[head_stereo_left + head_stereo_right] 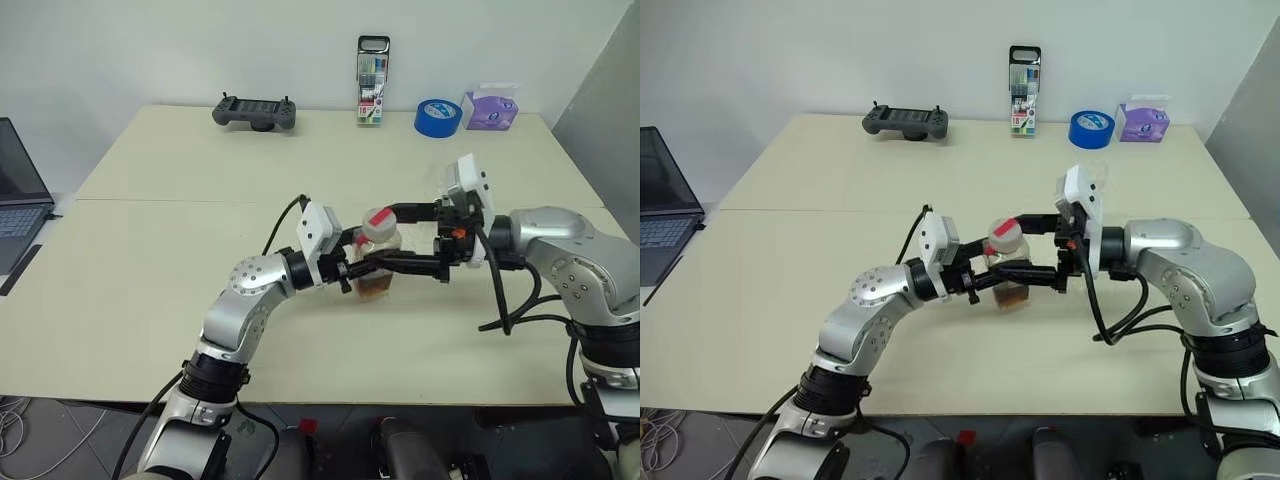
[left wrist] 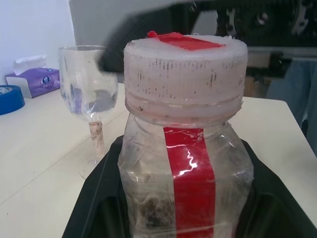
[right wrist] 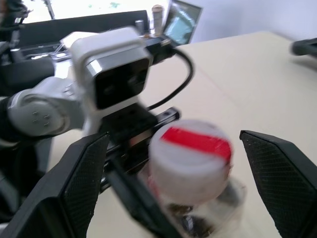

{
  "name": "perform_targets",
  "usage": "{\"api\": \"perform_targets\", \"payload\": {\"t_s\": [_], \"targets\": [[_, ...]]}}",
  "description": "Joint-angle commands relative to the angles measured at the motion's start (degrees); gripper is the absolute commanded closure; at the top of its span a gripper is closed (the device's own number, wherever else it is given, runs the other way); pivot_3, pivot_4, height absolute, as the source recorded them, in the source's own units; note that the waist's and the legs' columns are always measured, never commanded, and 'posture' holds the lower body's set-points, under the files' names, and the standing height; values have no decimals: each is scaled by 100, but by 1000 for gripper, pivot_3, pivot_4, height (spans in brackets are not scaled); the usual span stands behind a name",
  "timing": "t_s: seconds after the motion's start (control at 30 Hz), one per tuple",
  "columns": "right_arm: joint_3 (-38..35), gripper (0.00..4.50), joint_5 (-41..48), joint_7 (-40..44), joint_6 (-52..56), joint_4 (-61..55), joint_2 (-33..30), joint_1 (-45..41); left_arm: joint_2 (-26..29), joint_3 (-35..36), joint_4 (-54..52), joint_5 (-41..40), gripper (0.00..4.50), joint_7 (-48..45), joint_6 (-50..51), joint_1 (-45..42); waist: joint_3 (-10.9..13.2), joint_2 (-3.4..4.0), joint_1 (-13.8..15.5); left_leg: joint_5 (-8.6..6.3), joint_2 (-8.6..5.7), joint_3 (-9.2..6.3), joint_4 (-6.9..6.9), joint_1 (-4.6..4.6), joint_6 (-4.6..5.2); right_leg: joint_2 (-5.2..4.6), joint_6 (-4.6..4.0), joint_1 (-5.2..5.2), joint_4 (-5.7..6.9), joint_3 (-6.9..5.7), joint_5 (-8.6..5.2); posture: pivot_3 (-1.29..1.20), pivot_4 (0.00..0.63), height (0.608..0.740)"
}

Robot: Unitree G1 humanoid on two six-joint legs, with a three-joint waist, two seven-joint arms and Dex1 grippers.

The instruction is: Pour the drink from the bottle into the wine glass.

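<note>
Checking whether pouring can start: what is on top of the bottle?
A whitish cap with a red strip sits on the bottle, between the right pincer's open fingers. The mouth under it is covered.

Both eye views look forward and down from head height over the surface (image 1: 150, 290), sharing the bottle (image 1: 378, 255) at centre. The left wrist view sits very close to the bottle, facing the wine glass (image 2: 89, 99). The right wrist view looks down on the cap (image 3: 190, 153), facing the left arm.

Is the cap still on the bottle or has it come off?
On. The whitish cap sits over the neck of the bottle, with red tape across its top.
</note>
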Motion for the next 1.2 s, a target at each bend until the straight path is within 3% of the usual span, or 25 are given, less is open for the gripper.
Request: {"api": "perform_targets", "payload": {"t_s": [0.03,0.3,0.7,0.97,1.2], "targets": [[-241,0,-75,-725,205,-399,183,-125,-52,82,-109,-42,2576,-37,-187,-115,0,0,3,0,0,-1,0,-1,0,0,0,-1,0,0,0,0,150,740],[-467,0,326,-1951,1124,-1366,645,171,-85,59,-80,-32,2576,-53,-202,-117,0,1,2,0,-1,1,-2,-5,0,-2,0,-4,-1,2,0,0,150,740],[-557,0,1,-4231,2700,-2722,1618,249,-101,112,75,68,2576,13,-334,-127,0,2,0,0,-1,-2,-3,-5,0,-2,0,-9,7,1,0,0,150,740],[-703,0,-276,-5176,3566,-3244,2850,545,-208,100,566,197,2576,-25,-599,-430,-1,3,-2,0,-4,-3,-2,-4,0,-1,0,-12,16,0,0,0,150,740],[-771,0,-667,-5406,3679,-3245,3252,448,-244,94,661,239,2576,-82,-677,-454,-1,4,-14,1,-5,-1,-4,-4,0,-1,0,-16,18,2,0,0,150,740]]}}
